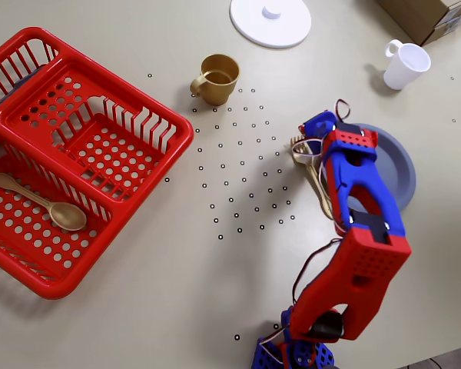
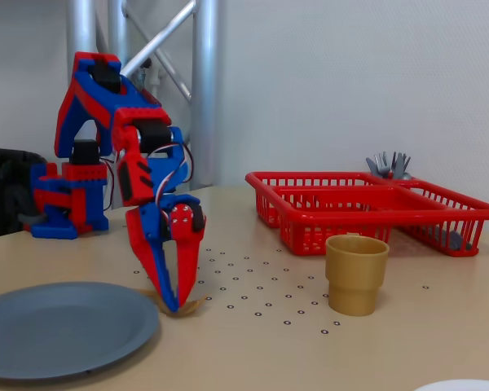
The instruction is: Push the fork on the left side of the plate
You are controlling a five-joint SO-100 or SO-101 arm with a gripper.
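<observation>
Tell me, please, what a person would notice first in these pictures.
The red and blue arm stands out, with its gripper tips down on the gold fork beside the plate. The big red basket fills the overhead view's left, with a gold spoon inside.

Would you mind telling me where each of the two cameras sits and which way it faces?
Overhead view: above the table, looking straight down at basket, gold cup, plate and fork; the whole arm shows, base at the bottom edge.
Fixed view: low at table height, across from the arm's base, facing it; arm and claw show, tips down at the table.
Shared: arm, plate, cup, basket.
</observation>
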